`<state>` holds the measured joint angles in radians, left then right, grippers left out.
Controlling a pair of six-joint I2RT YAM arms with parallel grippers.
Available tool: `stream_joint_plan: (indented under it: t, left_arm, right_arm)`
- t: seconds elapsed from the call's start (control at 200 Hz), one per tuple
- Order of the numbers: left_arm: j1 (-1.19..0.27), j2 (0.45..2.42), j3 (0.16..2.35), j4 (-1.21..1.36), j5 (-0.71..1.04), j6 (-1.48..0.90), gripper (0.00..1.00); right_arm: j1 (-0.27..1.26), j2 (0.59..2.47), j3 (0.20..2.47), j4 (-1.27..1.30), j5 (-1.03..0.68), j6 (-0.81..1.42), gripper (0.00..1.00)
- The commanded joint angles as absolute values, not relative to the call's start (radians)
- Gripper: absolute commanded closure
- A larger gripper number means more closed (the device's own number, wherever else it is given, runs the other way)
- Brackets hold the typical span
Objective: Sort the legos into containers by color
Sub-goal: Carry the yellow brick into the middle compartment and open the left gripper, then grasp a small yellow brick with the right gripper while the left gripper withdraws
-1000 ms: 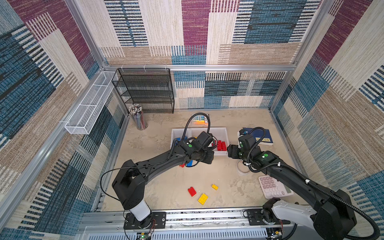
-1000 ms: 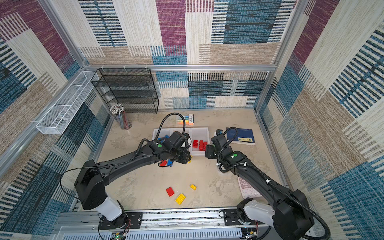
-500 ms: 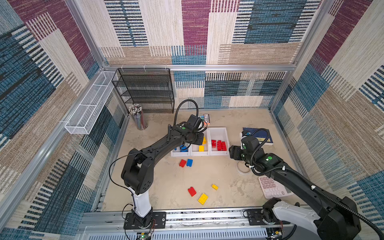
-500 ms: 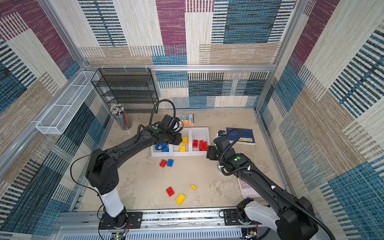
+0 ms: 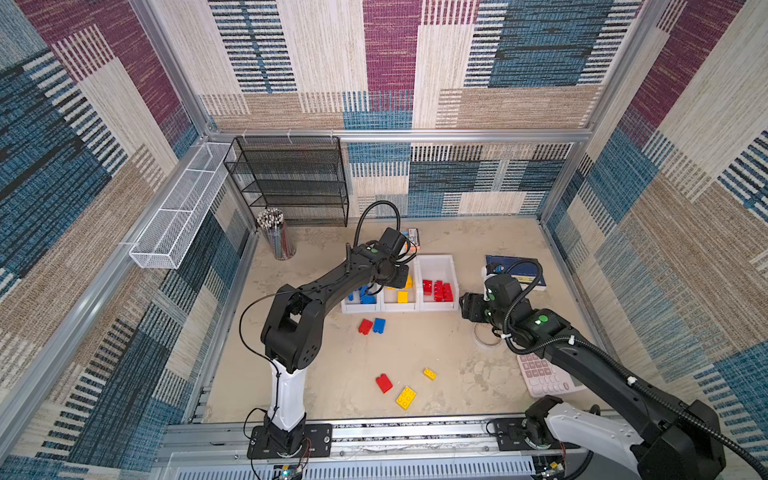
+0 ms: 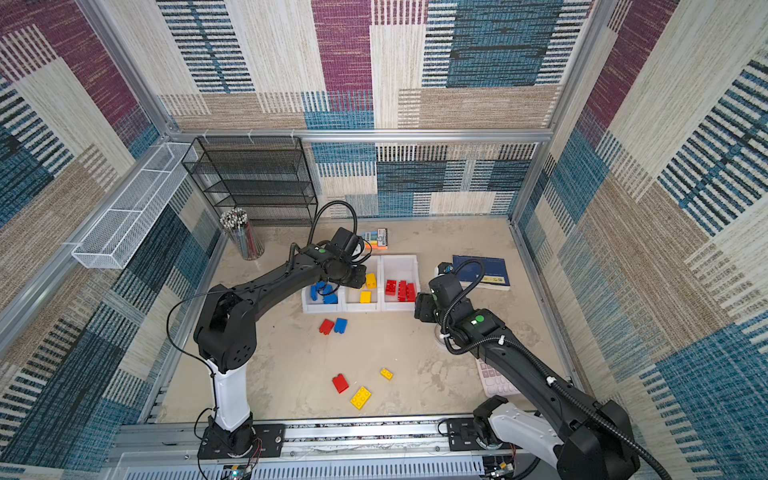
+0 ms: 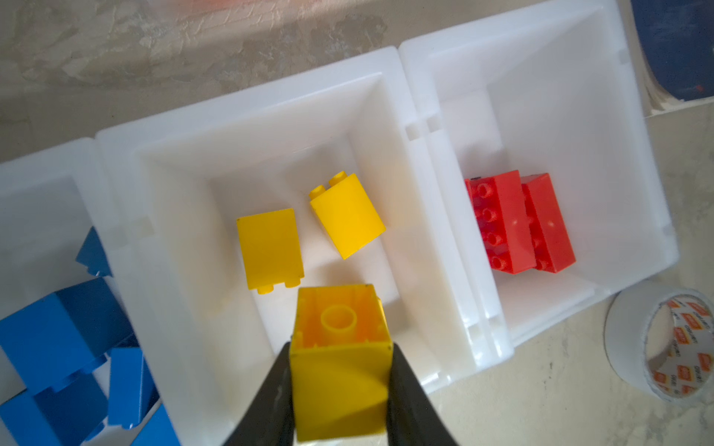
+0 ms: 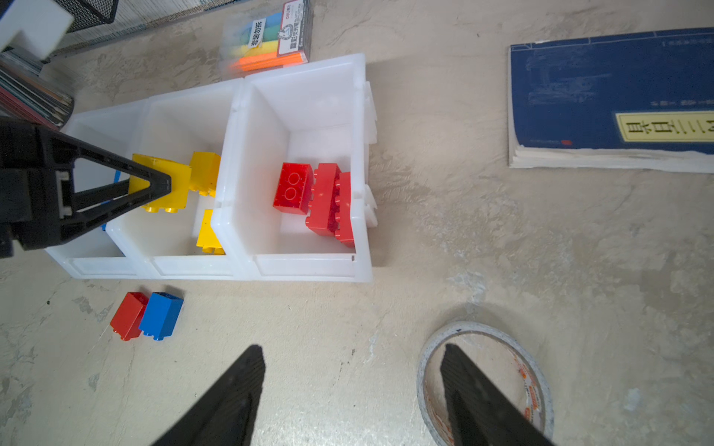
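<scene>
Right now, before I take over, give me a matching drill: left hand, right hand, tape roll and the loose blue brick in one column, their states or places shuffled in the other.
Things:
1. left hand
2. right hand
3. tape roll
4. loose blue brick

States or places:
A. beside a red brick, in front of the bins
B. open, holding nothing
C. on the table, right of the bins
D. shut on a yellow brick above the middle bin

Pairs: 1-D, 2-B, 3-C, 4-A
</scene>
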<state>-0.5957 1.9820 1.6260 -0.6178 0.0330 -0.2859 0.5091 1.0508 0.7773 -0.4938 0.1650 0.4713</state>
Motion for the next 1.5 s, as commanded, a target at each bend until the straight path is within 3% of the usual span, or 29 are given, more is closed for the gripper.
stream_joint_plan:
  t: [0.0,0.195,0.556,0.952,1.498]
  left_arm:
    - [-0.593,1.983,1.634,-0.629,0.036,-0.253,0.51]
    - [-0.591,1.933,1.603,-0.613,0.023,-0.261,0.42]
    - [-0.567,1.613,1.278,-0.498,0.016,-0.335,0.41]
    - [-0.531,1.260,0.900,-0.429,-0.009,-0.451,0.40]
    - [-0.528,1.097,0.704,-0.408,-0.017,-0.557,0.39]
  right_arm:
    - [0.509,1.041,0.784,-0.506,0.167,0.485,0.25]
    - [0.510,1.053,0.785,-0.506,0.167,0.486,0.25]
    - [0.521,1.078,0.772,-0.538,0.087,0.495,0.28]
    - [0.804,1.145,0.723,-0.569,0.086,0.651,0.29]
    - [1.008,1.298,0.735,-0.559,0.049,0.658,0.32]
